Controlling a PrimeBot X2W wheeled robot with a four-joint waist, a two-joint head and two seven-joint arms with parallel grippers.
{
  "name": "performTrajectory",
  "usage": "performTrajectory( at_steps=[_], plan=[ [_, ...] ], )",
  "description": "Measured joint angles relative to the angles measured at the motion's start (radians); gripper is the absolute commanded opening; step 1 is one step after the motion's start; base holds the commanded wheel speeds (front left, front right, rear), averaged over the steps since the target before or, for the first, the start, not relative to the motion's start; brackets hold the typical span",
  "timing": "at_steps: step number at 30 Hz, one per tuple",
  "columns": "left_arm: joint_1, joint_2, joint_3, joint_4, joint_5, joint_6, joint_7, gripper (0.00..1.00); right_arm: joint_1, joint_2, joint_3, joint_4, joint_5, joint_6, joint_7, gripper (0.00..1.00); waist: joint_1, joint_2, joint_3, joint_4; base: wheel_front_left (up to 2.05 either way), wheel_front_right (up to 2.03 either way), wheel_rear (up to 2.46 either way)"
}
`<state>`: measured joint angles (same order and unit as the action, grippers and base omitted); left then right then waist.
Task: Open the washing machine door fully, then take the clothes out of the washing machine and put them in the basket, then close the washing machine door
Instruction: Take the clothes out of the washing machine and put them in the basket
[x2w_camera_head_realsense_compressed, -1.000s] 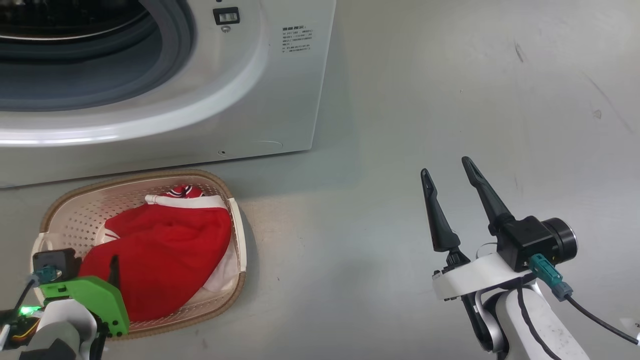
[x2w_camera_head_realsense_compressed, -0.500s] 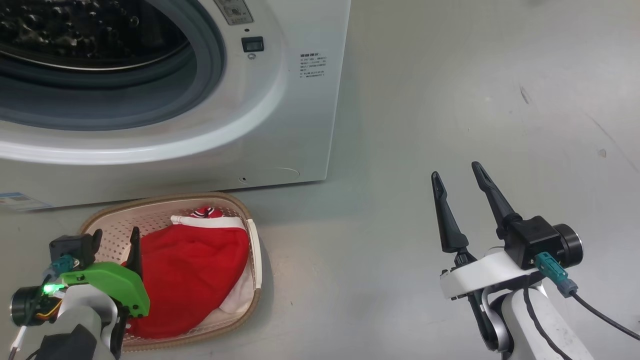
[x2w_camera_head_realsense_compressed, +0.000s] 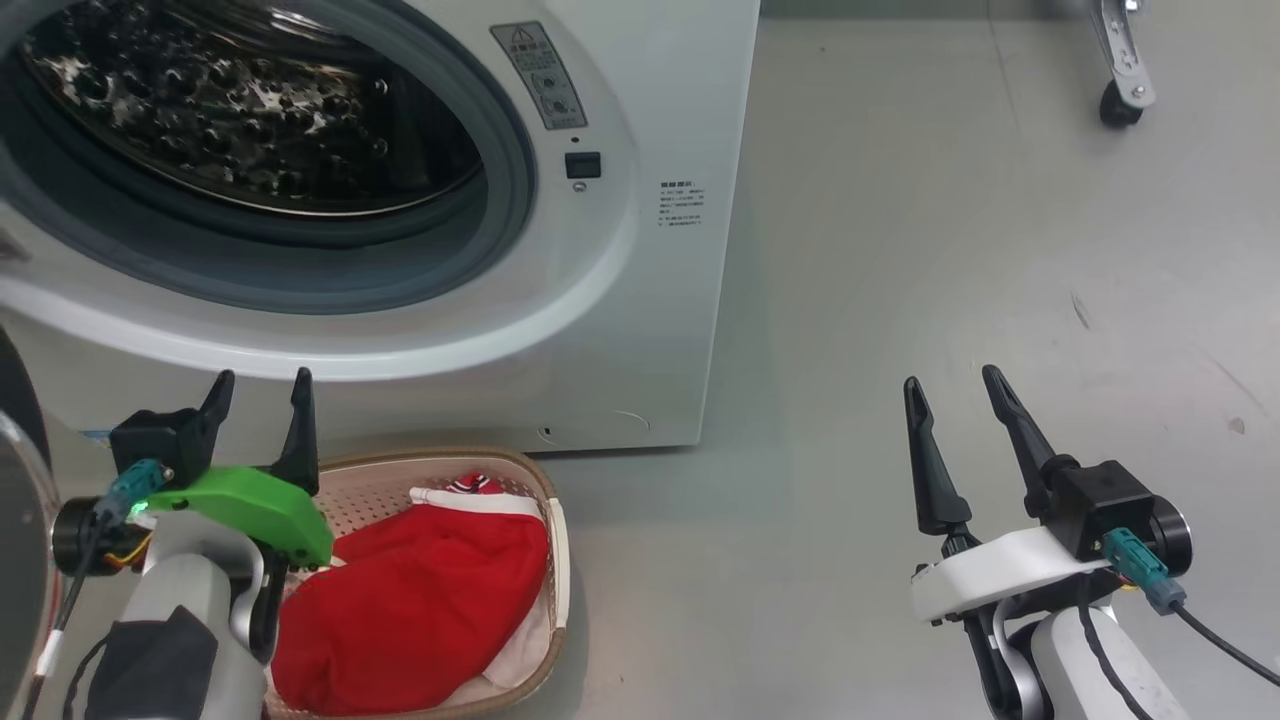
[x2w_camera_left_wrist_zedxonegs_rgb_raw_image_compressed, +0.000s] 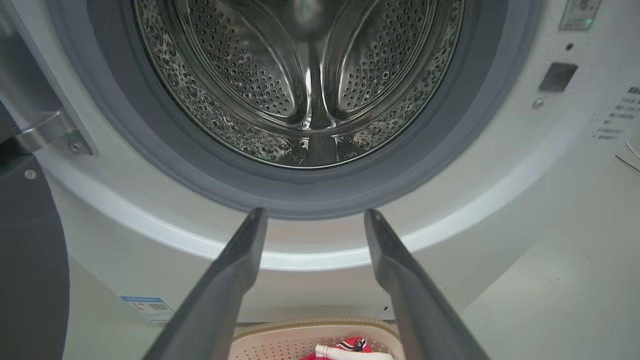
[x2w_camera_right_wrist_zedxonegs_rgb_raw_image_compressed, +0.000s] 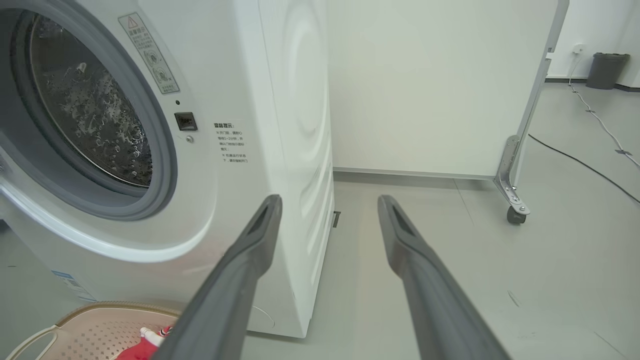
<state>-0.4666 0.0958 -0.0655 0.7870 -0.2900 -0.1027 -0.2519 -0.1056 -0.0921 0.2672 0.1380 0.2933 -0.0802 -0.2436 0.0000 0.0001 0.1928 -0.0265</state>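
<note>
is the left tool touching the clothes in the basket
Apart. The left wrist view shows the left tool open and bare, aimed at the washing machine, with the clothes lying below in the basket.

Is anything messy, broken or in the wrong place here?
Nothing stands out. The red clothes lie bunched inside the basket in front of the washing machine. The machine looks undamaged, its drum shows no clothes, and its door stands open at the side.

The left gripper (x2w_camera_head_realsense_compressed: 262, 388) and right gripper (x2w_camera_head_realsense_compressed: 951, 385) stand spread wide, fingers pointing forward; the left forearm (x2w_camera_head_realsense_compressed: 185, 600) seems raised steeply.
</note>
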Motion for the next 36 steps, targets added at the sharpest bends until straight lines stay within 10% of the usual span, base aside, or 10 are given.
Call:
performTrajectory(
  at_steps=[36],
  plan=[
    [0.350, -0.046, -0.037, -0.345, 0.020, -0.001, 0.000, 1.00, 0.165, -0.022, -0.041, -0.036, 0.032, 0.017, -0.001, 1.00, 0.0000, 0.0000, -0.214, 0.119, 0.00, 0.00, 0.00]
  ],
)
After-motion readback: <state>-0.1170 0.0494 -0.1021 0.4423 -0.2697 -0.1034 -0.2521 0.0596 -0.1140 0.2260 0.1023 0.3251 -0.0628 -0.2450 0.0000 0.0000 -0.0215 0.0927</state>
